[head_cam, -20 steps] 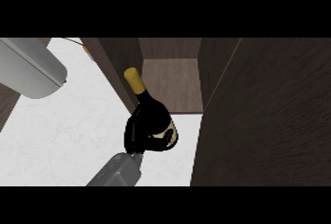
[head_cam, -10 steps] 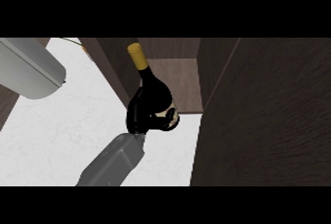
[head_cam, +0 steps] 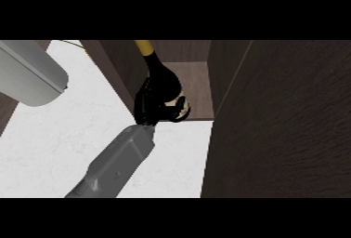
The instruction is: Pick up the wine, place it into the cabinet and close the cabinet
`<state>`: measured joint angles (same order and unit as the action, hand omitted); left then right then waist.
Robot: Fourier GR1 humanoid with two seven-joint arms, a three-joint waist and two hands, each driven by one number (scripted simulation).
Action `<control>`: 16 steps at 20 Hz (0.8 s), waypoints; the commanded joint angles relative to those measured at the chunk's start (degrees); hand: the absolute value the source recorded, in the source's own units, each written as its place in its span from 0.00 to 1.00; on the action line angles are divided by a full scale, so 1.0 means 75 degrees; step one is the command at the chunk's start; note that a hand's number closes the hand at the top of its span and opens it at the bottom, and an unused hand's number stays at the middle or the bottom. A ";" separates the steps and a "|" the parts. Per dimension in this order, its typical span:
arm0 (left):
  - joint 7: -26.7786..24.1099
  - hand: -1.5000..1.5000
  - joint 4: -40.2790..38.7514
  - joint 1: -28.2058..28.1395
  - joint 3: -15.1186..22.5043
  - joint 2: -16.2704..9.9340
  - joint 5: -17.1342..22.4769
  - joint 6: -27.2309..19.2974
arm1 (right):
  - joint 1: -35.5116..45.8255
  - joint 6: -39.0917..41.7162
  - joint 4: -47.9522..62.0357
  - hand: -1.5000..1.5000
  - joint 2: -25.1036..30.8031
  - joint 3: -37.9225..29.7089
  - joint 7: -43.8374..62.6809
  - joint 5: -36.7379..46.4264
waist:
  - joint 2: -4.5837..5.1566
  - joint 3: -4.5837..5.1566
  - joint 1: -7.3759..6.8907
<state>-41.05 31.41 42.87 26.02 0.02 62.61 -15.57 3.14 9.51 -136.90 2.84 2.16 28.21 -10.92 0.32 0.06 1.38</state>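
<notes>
The wine bottle (head_cam: 163,80) is dark with a yellow neck pointing up toward the view's top. My left hand (head_cam: 159,110) is shut on its lower body, fingers curled round it and hiding its base. The bottle is tilted at the cabinet's opening, its body over the brown shelf floor (head_cam: 197,79) inside the cabinet. The cabinet's left wall (head_cam: 122,69) stands just left of the bottle. The open cabinet door (head_cam: 281,135) fills the right side of the view. My right hand does not show.
A large grey rounded shape (head_cam: 29,74) sits at the upper left, close to the view. The white counter top (head_cam: 61,148) spreads below and left of the cabinet. My grey left forearm (head_cam: 116,162) rises from the lower edge.
My left hand has carried the bottle up and to the right, from over the counter into the cabinet's opening. The forearm has followed it further in.
</notes>
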 commanded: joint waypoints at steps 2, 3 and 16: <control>0.0314 1.00 -0.0810 0.1110 -0.0468 -0.0003 0.0196 0.0057 | 0.0419 -0.0165 0.0305 0.00 -0.0067 0.0171 0.0088 0.0237 | 0.0007 -0.0002 -0.0007; 0.0466 1.00 -0.0963 0.0956 -0.0672 -0.0328 -0.0054 0.0583 | 0.0157 -0.0343 -0.0124 0.00 -0.0182 0.0456 0.0285 0.0559 | -0.0011 -0.0002 -0.0060; 0.0971 1.00 -0.2253 0.2398 -0.0345 -0.0003 0.0465 -0.0180 | 0.0311 -0.0136 0.0392 0.00 -0.0257 0.0452 -0.0274 0.0421 | 0.0098 0.0001 0.0290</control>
<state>-35.80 17.52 55.76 25.04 0.03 64.86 -16.60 5.14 8.95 -134.43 1.86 3.75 26.80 -9.36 1.10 0.14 3.04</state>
